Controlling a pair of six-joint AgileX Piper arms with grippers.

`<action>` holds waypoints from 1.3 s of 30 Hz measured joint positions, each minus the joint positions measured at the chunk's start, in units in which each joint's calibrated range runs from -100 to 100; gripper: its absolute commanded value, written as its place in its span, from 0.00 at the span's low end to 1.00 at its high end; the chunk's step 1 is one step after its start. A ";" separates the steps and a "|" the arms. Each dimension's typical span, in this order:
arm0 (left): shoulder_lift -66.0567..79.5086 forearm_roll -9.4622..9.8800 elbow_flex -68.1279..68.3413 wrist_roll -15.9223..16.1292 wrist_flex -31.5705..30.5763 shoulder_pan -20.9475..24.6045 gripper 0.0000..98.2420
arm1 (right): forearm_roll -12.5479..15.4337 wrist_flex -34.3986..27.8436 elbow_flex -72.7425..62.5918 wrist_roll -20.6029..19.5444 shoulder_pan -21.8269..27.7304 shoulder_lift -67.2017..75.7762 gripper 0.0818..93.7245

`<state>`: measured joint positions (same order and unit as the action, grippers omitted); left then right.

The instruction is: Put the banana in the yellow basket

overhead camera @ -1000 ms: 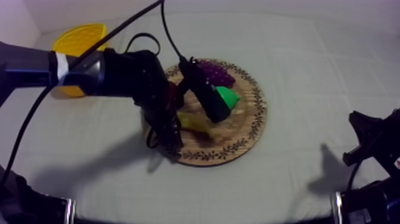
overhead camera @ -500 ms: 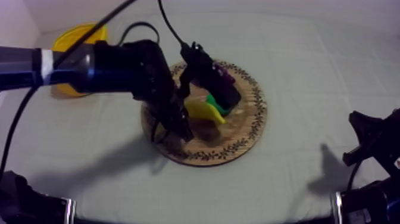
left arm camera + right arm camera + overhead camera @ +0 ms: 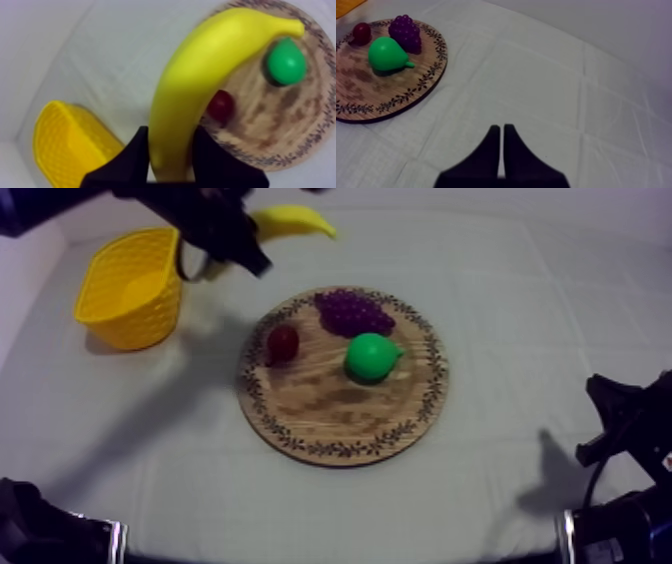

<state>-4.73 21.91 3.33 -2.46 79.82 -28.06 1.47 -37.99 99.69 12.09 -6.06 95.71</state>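
Left gripper [image 3: 171,142], jaws grasping the banana [image 3: 200,85] by one end, holds it high beyond the wooden board [image 3: 330,403], on the yellow basket [image 3: 150,313] side, likely to clear its rim. Right gripper [image 3: 501,150], jaws clenched on nothing, sits well apart from the board.

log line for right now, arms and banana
left pincer: shut on banana | banana: aloft, off wooden board, not in yellow basket | right pincer: shut, empty

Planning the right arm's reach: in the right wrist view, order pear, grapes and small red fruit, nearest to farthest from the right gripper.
1. pear, near half of the wooden board.
2. grapes, just beyond the pear.
3. small red fruit, at the board's far rim.
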 measured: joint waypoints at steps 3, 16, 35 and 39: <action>1.32 0.06 -1.25 1.15 0.00 4.00 0.19 | 0.00 0.00 0.00 0.00 0.00 0.00 0.00; 0.38 -0.88 -1.96 3.64 -4.37 21.47 0.19 | 0.00 0.00 0.00 0.00 0.00 0.00 0.00; -11.75 -4.00 10.10 0.50 -17.73 29.47 0.18 | 0.00 0.00 0.00 0.00 0.00 0.00 0.00; -13.29 -4.98 11.10 -0.25 -19.07 29.47 0.18 | 0.00 0.00 0.00 0.00 0.00 0.00 0.00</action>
<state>-18.02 16.93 14.43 -2.72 60.75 1.41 1.47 -37.99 99.69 12.08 -6.06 95.71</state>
